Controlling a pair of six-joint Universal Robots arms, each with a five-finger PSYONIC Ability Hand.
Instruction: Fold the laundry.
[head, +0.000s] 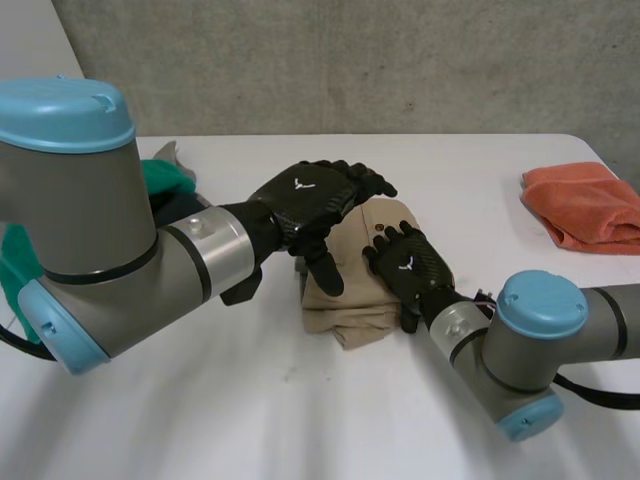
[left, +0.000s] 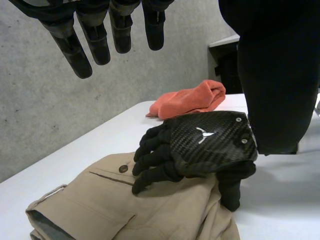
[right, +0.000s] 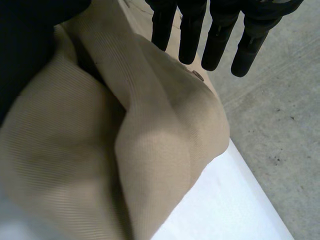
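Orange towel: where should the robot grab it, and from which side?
Take the orange towel probably by its edge facing the trousers. The right hand could come in across the bare table. The towel seems to lie flattest and thinnest there, while elsewhere it is rolled thick.

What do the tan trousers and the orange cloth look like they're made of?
The tan trousers: probably cotton twill, matte, with fine woven ribs visible. The orange cloth: looks like soft terry or fleece, fuzzy and thick at its folds.
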